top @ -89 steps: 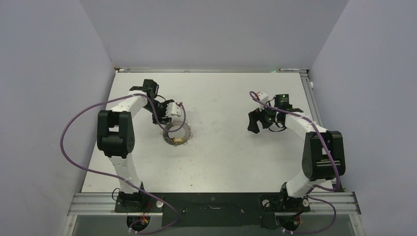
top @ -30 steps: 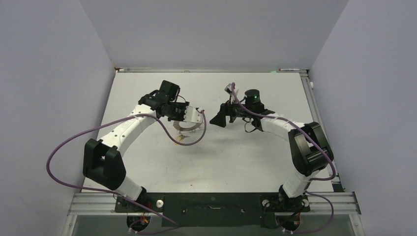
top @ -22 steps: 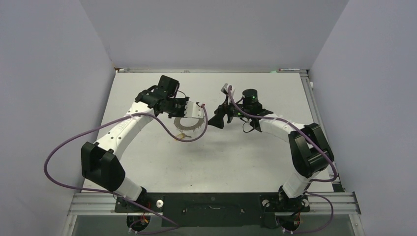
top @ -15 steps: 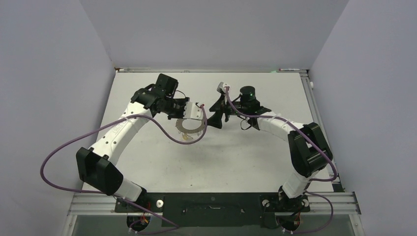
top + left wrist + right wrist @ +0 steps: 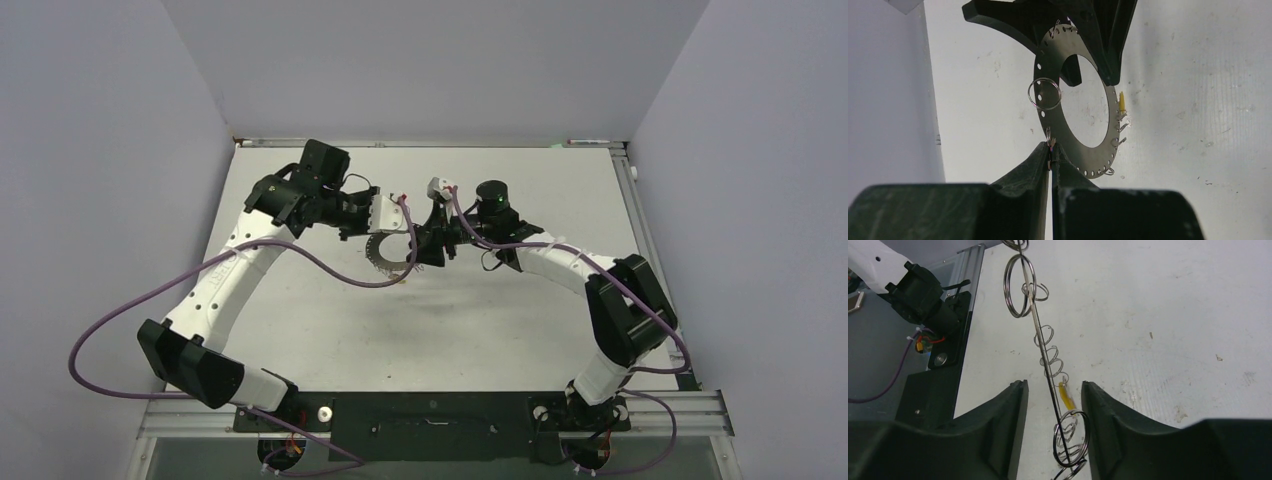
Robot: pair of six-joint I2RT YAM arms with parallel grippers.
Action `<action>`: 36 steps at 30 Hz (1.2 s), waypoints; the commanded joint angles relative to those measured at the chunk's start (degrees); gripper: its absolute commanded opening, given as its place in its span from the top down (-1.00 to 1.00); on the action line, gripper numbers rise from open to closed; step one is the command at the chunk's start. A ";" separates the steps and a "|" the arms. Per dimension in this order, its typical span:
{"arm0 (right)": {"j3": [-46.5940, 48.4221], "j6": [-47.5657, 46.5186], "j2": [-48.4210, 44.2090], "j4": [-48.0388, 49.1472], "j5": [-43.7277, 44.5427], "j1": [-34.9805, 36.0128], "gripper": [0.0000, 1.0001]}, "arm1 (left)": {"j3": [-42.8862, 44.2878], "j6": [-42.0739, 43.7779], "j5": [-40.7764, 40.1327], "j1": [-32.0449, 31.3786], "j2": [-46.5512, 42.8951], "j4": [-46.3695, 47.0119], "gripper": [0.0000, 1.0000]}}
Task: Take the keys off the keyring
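The keyring (image 5: 388,252) is a flat grey ring held up off the table, edge-on in the right wrist view (image 5: 1040,335). My left gripper (image 5: 1050,146) is shut on its rim (image 5: 1050,120), pinching a thin wire loop there. A small yellow key (image 5: 1122,101) hangs on the opposite rim. My right gripper (image 5: 1054,385) straddles that far rim, jaws apart, with the key (image 5: 1066,395) and several wire loops in the gap and neither pad touching them. In the top view the two grippers meet at the ring, left (image 5: 405,232) and right (image 5: 426,250).
The white table (image 5: 480,320) has grey walls on three sides and a metal rail along its back edge (image 5: 430,143). Purple cables (image 5: 330,270) trail from both arms. The black base plate (image 5: 430,420) lies at the near edge.
The left arm has lifted the keyring off the table and carried it right and back. The right gripper has come in from the right, and its jaws have narrowed round the ring's rim.
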 commanded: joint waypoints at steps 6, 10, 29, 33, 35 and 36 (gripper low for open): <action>3.54 8.20 -4.32 1.36 -2.29 -0.49 0.68 | 4.90 -16.35 7.40 2.17 -1.14 6.94 0.97; 5.30 13.54 -4.44 1.72 -0.49 -1.89 0.89 | 4.95 -24.60 7.93 3.65 -1.18 9.73 0.50; 13.44 25.17 -6.67 0.41 1.00 -10.99 0.89 | -29.18 -108.61 27.73 34.87 -8.90 92.39 -0.93; 15.93 25.03 -6.73 -2.26 1.88 -11.14 0.89 | -31.66 -112.86 26.61 36.90 -7.02 94.49 -0.92; 16.67 26.22 -6.66 -2.24 2.11 -11.14 0.89 | -30.93 -107.92 26.86 36.58 -7.38 87.61 -0.92; 16.83 26.73 -6.57 -1.87 2.22 -11.14 0.89 | -31.86 -106.25 27.30 36.19 -7.78 86.53 -0.93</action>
